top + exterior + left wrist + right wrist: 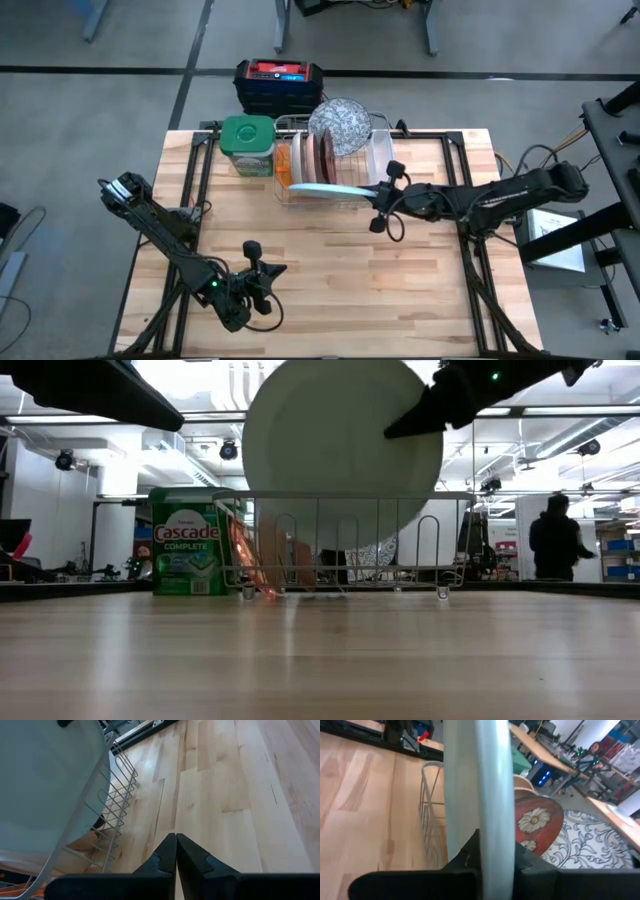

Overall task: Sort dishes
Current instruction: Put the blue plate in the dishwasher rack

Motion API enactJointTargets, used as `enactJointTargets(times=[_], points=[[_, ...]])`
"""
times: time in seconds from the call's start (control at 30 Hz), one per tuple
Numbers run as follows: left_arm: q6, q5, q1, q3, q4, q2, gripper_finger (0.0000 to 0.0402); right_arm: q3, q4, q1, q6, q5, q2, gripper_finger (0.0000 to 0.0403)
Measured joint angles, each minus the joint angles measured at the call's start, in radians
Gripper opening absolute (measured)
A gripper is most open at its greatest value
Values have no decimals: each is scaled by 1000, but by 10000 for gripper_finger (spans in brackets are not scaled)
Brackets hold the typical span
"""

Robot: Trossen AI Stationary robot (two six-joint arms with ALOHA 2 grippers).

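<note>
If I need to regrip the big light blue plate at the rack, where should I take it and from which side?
Take the light blue plate by its rim, on the right-hand end where the right gripper already clamps it. It stands on edge at the front of the wire rack, so only the thin rim fits between the fingers, and the plates behind block the back. The left gripper, shut, waits at the table's front.

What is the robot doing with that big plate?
The right gripper has its fingers shut on the edge of the large light blue plate, holding it upright over the front of the wire dish rack. Smaller orange and dark red plates and a grey patterned plate already stand in the rack. The left gripper waits near the table's front edge, fingers shut, holding nothing.
</note>
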Motion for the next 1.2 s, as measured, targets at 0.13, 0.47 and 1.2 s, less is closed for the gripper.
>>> enactJointTargets(times=[0.13, 0.47, 1.2], points=[[0, 0, 0, 0, 0, 0, 0, 1, 1, -16, 26, -13, 30, 33], [-21, 0, 0, 0, -11, 1, 0, 2, 14, -20, 65, -8, 49, 56], [-29, 0, 0, 0, -15, 1, 0, 199, -109, -21, 46, -68, 52, 124]])
